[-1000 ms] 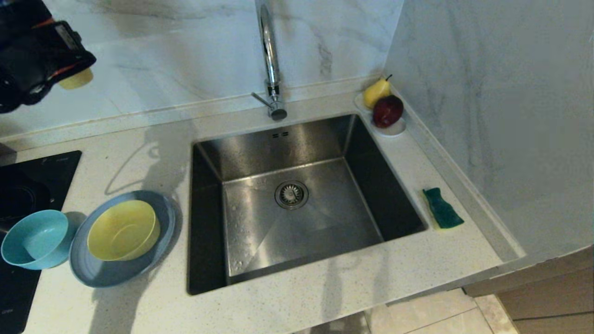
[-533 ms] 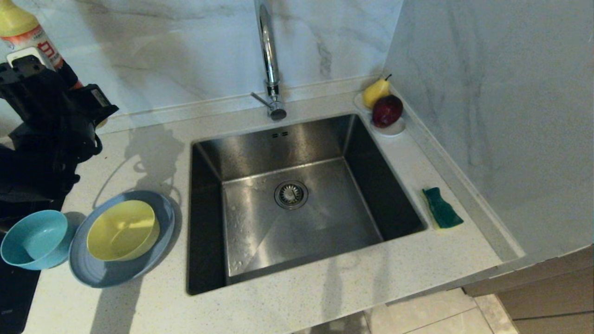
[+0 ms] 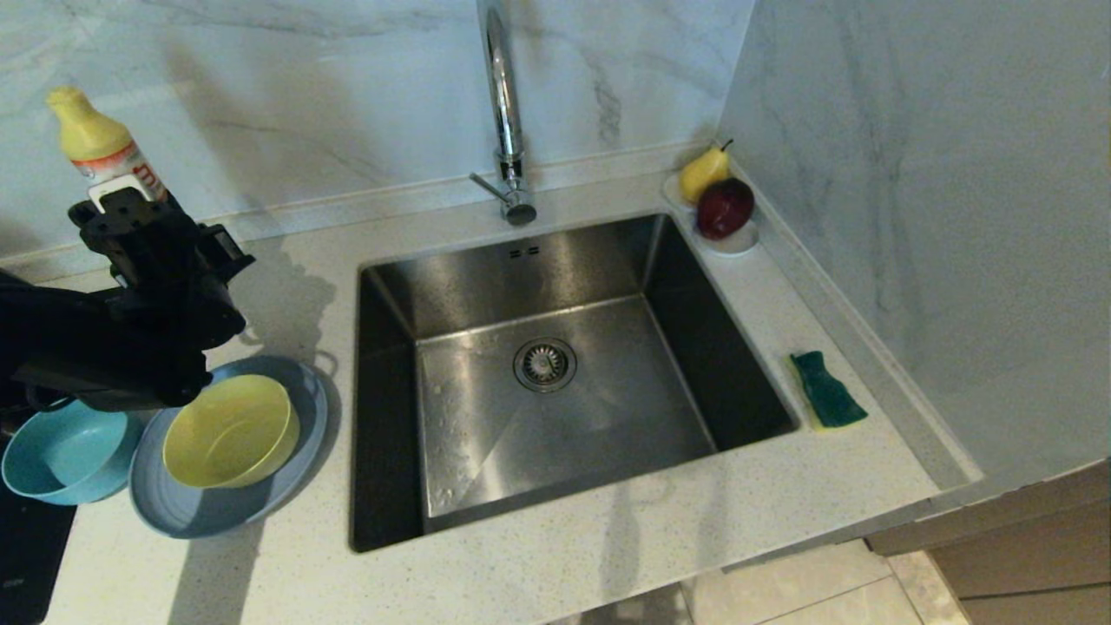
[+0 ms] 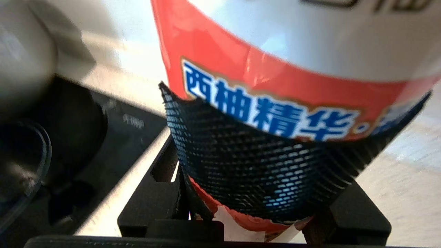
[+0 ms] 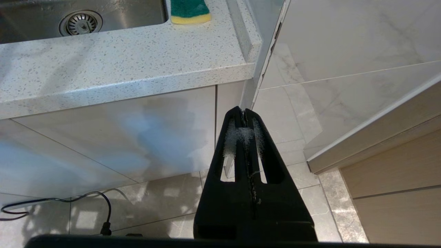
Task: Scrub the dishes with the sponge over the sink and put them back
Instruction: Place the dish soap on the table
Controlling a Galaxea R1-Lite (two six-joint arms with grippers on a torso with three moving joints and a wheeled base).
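My left gripper is shut on a yellow-capped detergent bottle, held upright over the counter left of the sink; the bottle's base is hidden behind the gripper. Just below the arm, a yellow bowl sits in a grey-blue plate, with a teal bowl beside them. The green sponge lies on the counter right of the sink. My right gripper hangs shut and empty below the counter's front edge, over the floor.
A tall chrome faucet rises behind the sink. A small white dish with a pear and a red apple stands in the back right corner. A black cooktop lies at the far left. A marble wall closes the right side.
My left arm has come down from the upper left corner toward the counter with the bottle, which has turned only slightly. The dishes, the sponge and the right arm have not moved.
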